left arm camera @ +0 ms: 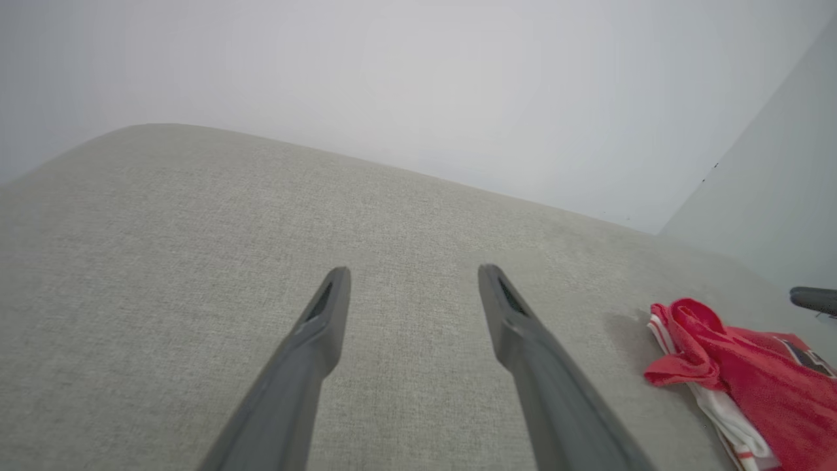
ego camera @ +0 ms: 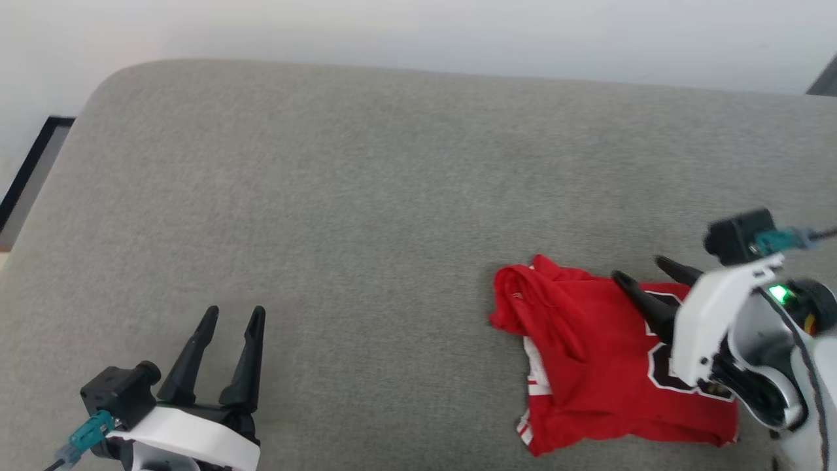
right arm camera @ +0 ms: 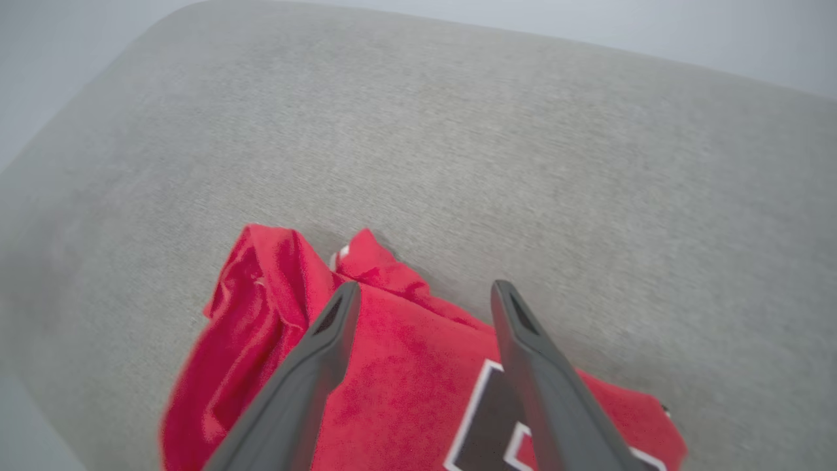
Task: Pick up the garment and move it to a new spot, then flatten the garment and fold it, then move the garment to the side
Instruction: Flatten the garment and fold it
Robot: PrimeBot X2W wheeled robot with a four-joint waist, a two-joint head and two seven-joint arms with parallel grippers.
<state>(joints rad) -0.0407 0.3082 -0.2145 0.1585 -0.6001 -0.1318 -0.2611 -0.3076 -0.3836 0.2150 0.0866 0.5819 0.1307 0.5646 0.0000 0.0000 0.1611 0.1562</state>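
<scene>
The garment [ego camera: 588, 366], a red jersey with white trim and a black white-outlined number, lies in a folded, slightly rumpled bundle on the grey cushion at the lower right of the head view. My right gripper [ego camera: 644, 271] hovers over its right part, open, fingers spread with nothing between them. In the right wrist view the garment [right arm camera: 405, 379] lies under the open right gripper [right arm camera: 422, 288]. My left gripper [ego camera: 233, 313] stands open at the lower left, far from the garment. In the left wrist view the left gripper [left arm camera: 412, 271] points over bare cushion, and the garment [left arm camera: 752, 379] lies at the right edge.
A wide grey fabric cushion [ego camera: 366, 196] carries everything; its rounded far edge meets a pale wall [ego camera: 418, 33]. A dark-framed panel [ego camera: 33, 170] shows past the cushion's left edge. The cushion runs on below the garment.
</scene>
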